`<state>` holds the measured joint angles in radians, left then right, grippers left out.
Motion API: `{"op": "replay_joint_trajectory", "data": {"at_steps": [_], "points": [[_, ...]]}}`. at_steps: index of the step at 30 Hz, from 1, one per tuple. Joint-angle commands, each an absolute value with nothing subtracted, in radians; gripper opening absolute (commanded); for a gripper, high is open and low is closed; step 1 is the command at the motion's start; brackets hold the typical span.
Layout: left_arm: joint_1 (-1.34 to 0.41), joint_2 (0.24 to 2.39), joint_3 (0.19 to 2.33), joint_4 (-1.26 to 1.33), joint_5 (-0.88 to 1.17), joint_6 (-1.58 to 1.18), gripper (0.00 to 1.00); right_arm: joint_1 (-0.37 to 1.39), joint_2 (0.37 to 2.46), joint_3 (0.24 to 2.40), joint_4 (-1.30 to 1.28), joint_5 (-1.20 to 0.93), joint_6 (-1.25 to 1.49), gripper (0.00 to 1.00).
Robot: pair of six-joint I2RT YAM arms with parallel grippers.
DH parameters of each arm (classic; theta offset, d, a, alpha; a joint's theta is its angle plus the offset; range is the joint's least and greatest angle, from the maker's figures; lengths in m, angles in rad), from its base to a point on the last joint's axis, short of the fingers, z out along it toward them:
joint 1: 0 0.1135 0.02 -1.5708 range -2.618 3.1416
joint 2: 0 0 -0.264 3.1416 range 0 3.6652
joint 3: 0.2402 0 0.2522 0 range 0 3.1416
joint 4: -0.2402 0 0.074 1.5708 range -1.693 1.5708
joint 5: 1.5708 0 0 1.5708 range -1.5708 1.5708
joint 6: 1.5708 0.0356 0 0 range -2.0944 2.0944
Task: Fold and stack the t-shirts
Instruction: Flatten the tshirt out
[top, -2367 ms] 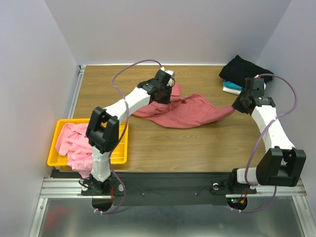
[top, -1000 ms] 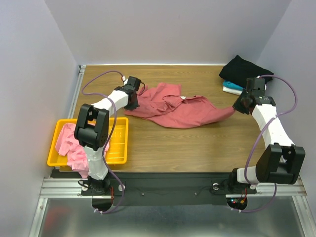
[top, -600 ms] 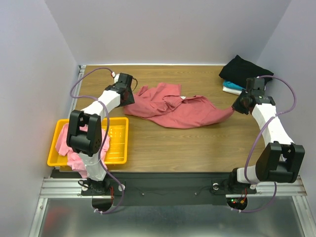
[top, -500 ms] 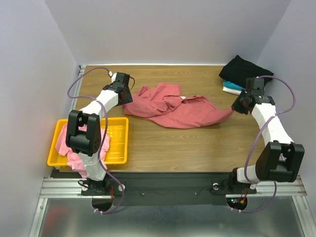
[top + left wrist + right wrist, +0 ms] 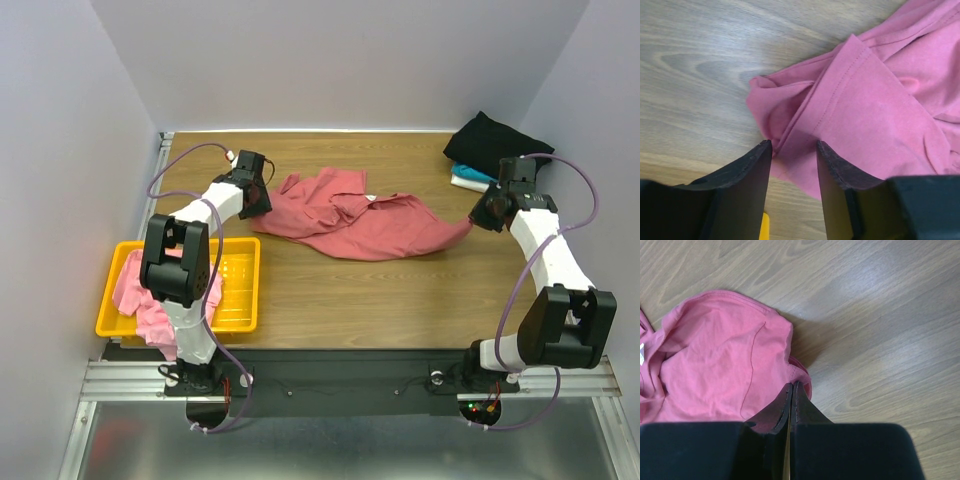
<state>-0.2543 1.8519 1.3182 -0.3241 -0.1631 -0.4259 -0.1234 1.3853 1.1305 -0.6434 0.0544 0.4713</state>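
Observation:
The dusty-red t-shirt (image 5: 350,220) lies crumpled across the middle of the wooden table. My left gripper (image 5: 262,203) is open over its left sleeve edge (image 5: 840,100), jaws straddling a fold of cloth (image 5: 795,145). My right gripper (image 5: 476,215) is shut on the shirt's right end (image 5: 795,377), pinching a bunched hem. The light pink t-shirt (image 5: 150,290) lies heaped in the yellow basket (image 5: 235,300). The black t-shirt (image 5: 490,145) lies folded at the back right.
A teal and white folded cloth (image 5: 466,178) lies under the black t-shirt's near edge. The basket stands at the front left beside the left arm's base. Grey walls close in the table on three sides.
My left gripper let go of the shirt's top, swung left past its left edge and came back over the left sleeve, open. My right gripper has held the right end in place.

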Motion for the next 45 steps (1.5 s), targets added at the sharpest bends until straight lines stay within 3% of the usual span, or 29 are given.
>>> {"op": "replay_joint_trajectory", "data": {"at_steps": [1, 3, 7, 15, 21, 25, 27, 28, 30, 31, 34, 36, 37, 39, 45], "points": [[-0.256, 1.838, 1.296, -0.293, -0.124, -0.437, 0.42, -0.132, 1.374, 1.170, -0.609, 0.052, 0.477, 0.00], [-0.256, 1.832, 1.281, -0.291, -0.114, -0.440, 0.33, -0.132, 1.374, 1.170, -0.609, 0.052, 0.476, 0.00], [-0.256, 1.825, 1.256, -0.279, -0.074, -0.440, 0.00, -0.135, 1.374, 1.167, -0.609, 0.057, 0.476, 0.00], [-0.348, 1.684, 1.232, -0.175, 0.145, -0.368, 0.00, -0.176, 1.361, 1.223, -0.641, 0.187, 0.419, 0.00], [-0.567, 1.666, 1.279, -0.138, 0.466, -0.316, 0.00, -0.179, 1.339, 1.247, -0.681, 0.337, 0.374, 0.01], [-0.689, 1.690, 1.308, -0.086, 0.613, -0.339, 0.00, -0.179, 1.322, 1.269, -0.699, 0.321, 0.383, 0.01], [-0.761, 1.727, 1.365, -0.083, 0.690, -0.336, 0.00, -0.179, 1.319, 1.290, -0.709, 0.302, 0.385, 0.11], [-0.788, 1.736, 1.387, -0.083, 0.715, -0.336, 0.00, -0.179, 1.318, 1.295, -0.712, 0.295, 0.393, 0.23], [-0.849, 1.759, 1.452, -0.071, 0.748, -0.341, 0.00, -0.179, 1.321, 1.298, -0.715, 0.253, 0.403, 0.37], [-0.862, 1.761, 1.474, -0.078, 0.747, -0.338, 0.17, -0.179, 1.324, 1.295, -0.715, 0.232, 0.413, 0.49], [-0.862, 1.744, 1.509, -0.115, 0.648, -0.331, 0.61, -0.178, 1.328, 1.284, -0.713, 0.116, 0.422, 0.59], [-0.828, 1.694, 1.491, -0.118, 0.594, -0.339, 0.80, -0.172, 1.330, 1.261, -0.695, 0.040, 0.437, 0.63], [-0.812, 1.675, 1.462, -0.118, 0.544, -0.350, 0.86, -0.154, 1.330, 1.250, -0.684, -0.035, 0.442, 0.64], [-0.744, 1.614, 1.402, -0.129, 0.435, -0.386, 0.86, -0.121, 1.331, 1.211, -0.649, -0.145, 0.448, 0.69], [-0.574, 1.540, 1.281, -0.230, 0.175, -0.443, 0.88, -0.054, 1.393, 1.120, -0.623, -0.299, 0.443, 0.71]]}}
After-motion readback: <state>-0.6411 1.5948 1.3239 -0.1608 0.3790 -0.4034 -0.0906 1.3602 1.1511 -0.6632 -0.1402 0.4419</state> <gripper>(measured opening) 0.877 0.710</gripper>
